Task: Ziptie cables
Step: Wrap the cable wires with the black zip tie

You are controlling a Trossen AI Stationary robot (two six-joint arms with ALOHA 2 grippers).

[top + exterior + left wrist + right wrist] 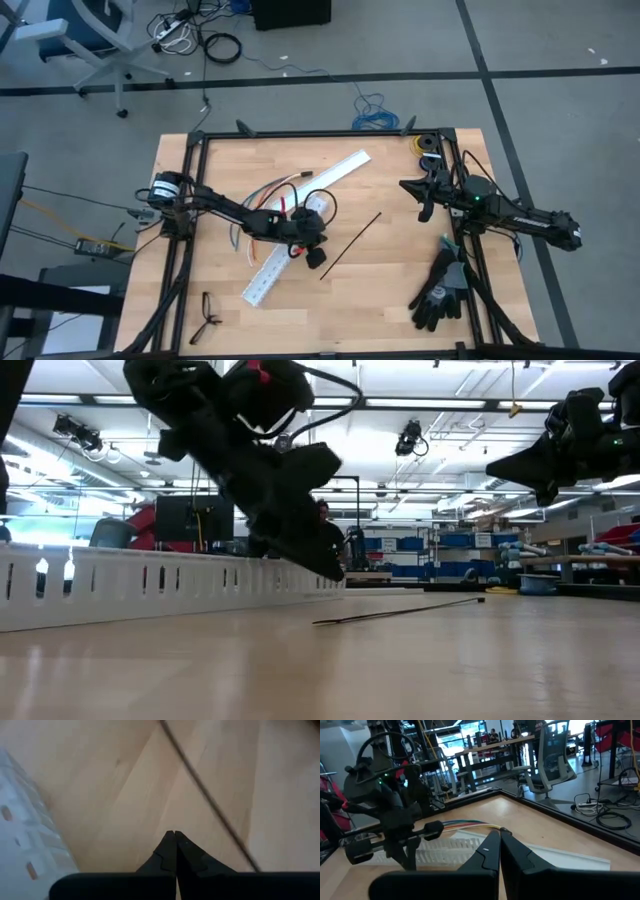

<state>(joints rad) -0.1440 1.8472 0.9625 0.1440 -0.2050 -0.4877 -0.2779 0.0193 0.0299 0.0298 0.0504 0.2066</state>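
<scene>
The ziptie (351, 245) is a thin black strip lying flat on the wooden table, slanting from near centre toward the far right; it also shows in the low view (400, 612) and the left wrist view (210, 800). The cables (268, 193), thin coloured wires, lie on the table at the far left of centre under my left arm, and show in the right wrist view (470, 825). My left gripper (316, 260) is shut and empty, hovering just above the table beside the ziptie's near end (175, 836). My right gripper (425, 207) is shut and empty, raised at the right.
Two white duct pieces lie on the table, one at the far centre (335, 172) and one near my left gripper (272, 272). Black gloves (440, 290) lie at the near right, a tape roll (428, 146) at the far right corner, and a small dark object (207, 315) near left.
</scene>
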